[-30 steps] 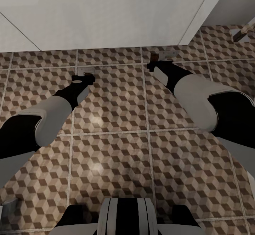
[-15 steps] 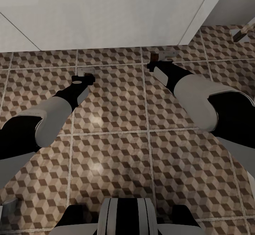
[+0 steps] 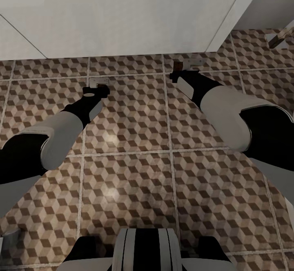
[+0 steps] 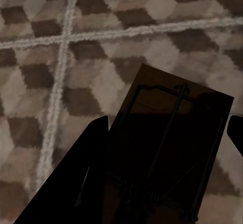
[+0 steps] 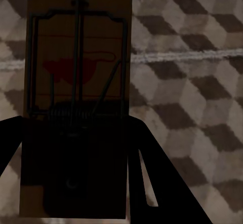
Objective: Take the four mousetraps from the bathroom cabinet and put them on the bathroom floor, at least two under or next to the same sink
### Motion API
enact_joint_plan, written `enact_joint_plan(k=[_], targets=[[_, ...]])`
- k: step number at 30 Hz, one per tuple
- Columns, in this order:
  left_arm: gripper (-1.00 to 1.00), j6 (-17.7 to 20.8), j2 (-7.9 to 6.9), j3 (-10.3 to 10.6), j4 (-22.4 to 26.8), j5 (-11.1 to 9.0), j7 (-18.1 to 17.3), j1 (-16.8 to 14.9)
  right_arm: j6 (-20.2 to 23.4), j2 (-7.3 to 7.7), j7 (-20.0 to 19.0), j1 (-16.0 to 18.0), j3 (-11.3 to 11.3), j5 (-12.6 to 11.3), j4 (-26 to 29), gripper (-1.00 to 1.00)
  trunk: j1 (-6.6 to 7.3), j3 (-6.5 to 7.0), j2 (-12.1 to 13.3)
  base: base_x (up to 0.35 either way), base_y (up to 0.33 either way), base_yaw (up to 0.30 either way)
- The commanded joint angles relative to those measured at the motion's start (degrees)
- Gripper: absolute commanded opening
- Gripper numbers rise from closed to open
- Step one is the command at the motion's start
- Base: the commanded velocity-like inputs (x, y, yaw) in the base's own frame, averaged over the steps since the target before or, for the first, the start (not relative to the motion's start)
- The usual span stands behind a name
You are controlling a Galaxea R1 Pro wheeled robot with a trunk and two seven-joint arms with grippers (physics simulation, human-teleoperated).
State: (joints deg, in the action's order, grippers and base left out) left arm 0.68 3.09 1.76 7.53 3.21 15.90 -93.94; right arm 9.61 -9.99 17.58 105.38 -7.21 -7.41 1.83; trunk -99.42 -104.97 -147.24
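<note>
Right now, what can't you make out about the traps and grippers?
- Left gripper: left wrist view, dark fingers merge with its mousetrap; grip unclear.
- Right gripper: right wrist view, mousetrap lower half in shadow.
- Head view: arms hide most of both traps.
- Object at right edge: cut off.

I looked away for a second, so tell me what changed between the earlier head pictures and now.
Nothing visibly changed. Both arms hang over the bathroom floor in the same pose, the left gripper and the right gripper each with a mousetrap between its fingers.
</note>
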Motion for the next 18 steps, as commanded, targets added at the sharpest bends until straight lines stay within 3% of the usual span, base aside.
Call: enact_joint_plan(k=[1, 8, 18], targets=[[-1.00, 0.07, 0.02, 0.17, -0.01, 0.35, 0.27, -0.02, 0.31, -0.01, 0.26, 0.00, -0.51, -0.76, 0.11, -1.00, 0.01, -0.03, -0.01, 0.000, 0.000, 0.000], [-1.00, -2.79, 0.15, 0.17, -0.05, -2.13, 0.34, -0.01, 0.39, -0.01, 0.26, 0.00, -0.49, -0.76, 0.11, -1.00, 0.01, -0.03, -0.01, 0.000, 0.000, 0.000], [-1.00, -3.36, 0.21, 0.17, -0.07, -2.92, 0.31, -0.01, 0.41, -0.01, 0.26, 0.00, -0.52, -0.76, 0.11, -1.00, 0.01, -0.03, -0.01, 0.000, 0.000, 0.000]])
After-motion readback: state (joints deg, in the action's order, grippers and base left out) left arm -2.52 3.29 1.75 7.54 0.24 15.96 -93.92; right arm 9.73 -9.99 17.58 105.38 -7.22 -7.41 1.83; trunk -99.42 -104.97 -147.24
